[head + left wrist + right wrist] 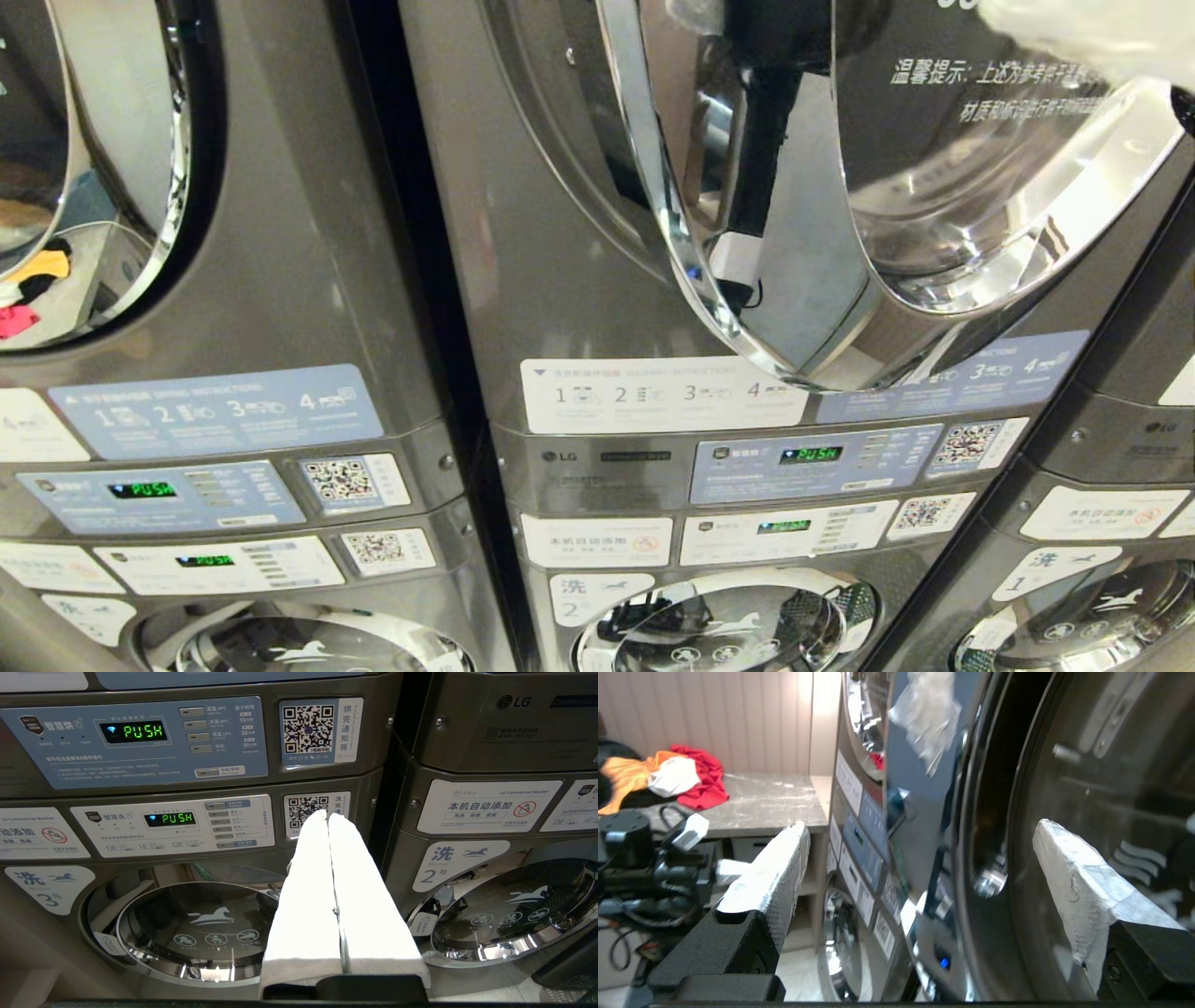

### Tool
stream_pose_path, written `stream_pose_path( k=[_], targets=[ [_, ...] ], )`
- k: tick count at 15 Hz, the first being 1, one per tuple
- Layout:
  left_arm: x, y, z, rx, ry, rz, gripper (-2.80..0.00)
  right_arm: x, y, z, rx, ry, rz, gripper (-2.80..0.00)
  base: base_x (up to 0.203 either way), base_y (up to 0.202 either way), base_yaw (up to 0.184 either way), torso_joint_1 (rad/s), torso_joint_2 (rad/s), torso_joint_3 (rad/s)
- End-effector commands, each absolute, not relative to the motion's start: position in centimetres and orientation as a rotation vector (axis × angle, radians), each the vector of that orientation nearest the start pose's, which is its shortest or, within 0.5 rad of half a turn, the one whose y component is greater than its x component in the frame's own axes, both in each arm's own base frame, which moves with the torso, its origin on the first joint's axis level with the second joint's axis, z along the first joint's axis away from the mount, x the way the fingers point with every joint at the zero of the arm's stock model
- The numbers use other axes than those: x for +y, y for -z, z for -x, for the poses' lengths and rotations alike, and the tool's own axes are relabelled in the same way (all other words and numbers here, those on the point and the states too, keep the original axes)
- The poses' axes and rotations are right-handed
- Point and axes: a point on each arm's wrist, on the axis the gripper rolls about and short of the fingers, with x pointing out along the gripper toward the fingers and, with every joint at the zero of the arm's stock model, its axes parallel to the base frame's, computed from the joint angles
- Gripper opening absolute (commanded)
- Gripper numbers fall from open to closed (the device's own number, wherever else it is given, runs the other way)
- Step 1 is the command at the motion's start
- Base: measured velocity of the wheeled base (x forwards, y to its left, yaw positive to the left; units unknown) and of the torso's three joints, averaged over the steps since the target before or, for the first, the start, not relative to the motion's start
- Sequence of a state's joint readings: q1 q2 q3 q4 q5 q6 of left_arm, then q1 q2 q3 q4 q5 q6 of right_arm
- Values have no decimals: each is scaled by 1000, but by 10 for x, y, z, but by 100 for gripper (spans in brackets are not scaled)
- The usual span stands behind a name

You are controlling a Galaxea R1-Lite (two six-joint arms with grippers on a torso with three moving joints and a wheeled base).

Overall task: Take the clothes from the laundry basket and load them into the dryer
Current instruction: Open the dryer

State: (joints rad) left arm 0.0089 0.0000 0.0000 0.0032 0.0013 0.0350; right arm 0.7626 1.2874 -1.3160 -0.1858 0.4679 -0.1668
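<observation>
Dryer [560,233] door [934,187] is swinging ajar across the head view, the left gripper [329,816] is idling low with jaws pressed together, and the right gripper [920,858], jaws spread, is straddling the chrome rim, risking a glancing knock.
</observation>
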Motion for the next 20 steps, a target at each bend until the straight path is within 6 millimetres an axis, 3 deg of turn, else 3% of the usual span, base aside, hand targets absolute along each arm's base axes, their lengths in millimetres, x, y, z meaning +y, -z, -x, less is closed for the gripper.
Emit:
stream_pose_path(
  k=[1,5,9,14,20],
  targets=[
    [0,-75,23,5,-11,-35,-280,155,-386,-146,-298,-1215,116,0,0,0,0,0,0,0],
    [0,-75,23,5,-11,-35,-280,173,-387,-156,-293,-1242,112,0,0,0,0,0,0,0],
    [0,-75,23,5,-11,-35,-280,179,-387,-152,-292,-1274,107,0,0,0,0,0,0,0],
    [0,-75,23,5,-11,-35,-280,180,-388,-147,-282,-1343,79,0,0,0,0,0,0,0],
    [0,-75,23,5,-11,-35,-280,167,-389,-119,-263,-1460,14,0,0,0,0,0,0,0]
  ],
)
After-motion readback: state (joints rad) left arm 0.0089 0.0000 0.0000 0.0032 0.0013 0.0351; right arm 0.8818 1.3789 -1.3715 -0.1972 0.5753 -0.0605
